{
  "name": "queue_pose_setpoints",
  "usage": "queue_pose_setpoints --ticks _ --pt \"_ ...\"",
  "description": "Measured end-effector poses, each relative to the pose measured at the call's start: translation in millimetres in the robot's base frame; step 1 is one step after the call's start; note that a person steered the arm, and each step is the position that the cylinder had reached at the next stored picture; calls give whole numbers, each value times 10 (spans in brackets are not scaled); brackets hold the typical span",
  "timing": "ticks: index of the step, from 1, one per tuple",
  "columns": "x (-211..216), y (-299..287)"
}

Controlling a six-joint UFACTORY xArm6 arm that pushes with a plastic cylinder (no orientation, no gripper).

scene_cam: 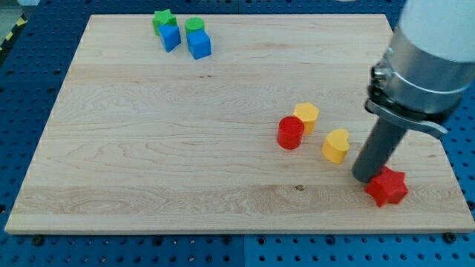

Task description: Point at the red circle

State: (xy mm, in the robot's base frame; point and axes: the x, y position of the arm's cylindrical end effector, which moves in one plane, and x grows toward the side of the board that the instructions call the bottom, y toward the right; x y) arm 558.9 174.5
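Observation:
The red circle (pixel 290 133), a short red cylinder, stands on the wooden board right of centre. A yellow hexagon block (pixel 306 116) touches it at its upper right. A yellow heart-shaped block (pixel 336 145) lies just to its right. My tip (pixel 365 179) is at the lower right of the board, about a hundred pixels right of and below the red circle. It sits against the upper left of a red star block (pixel 387 187). The rod rises toward the view's top right.
At the top left of the board (pixel 148 148) a green star (pixel 163 19), a blue block (pixel 171 37), a green cylinder (pixel 194 27) and a blue cube (pixel 199 45) are clustered. The board lies on a blue perforated table.

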Motion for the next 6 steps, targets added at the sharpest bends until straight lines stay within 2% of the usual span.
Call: queue_pose_setpoints --ticks 1,2,3,4,5,6 --pt "154 76" --pt "155 -269" --pt "102 -1091" --pt "-229 -1876" --pt "-649 -1982" --pt "-649 -1885"
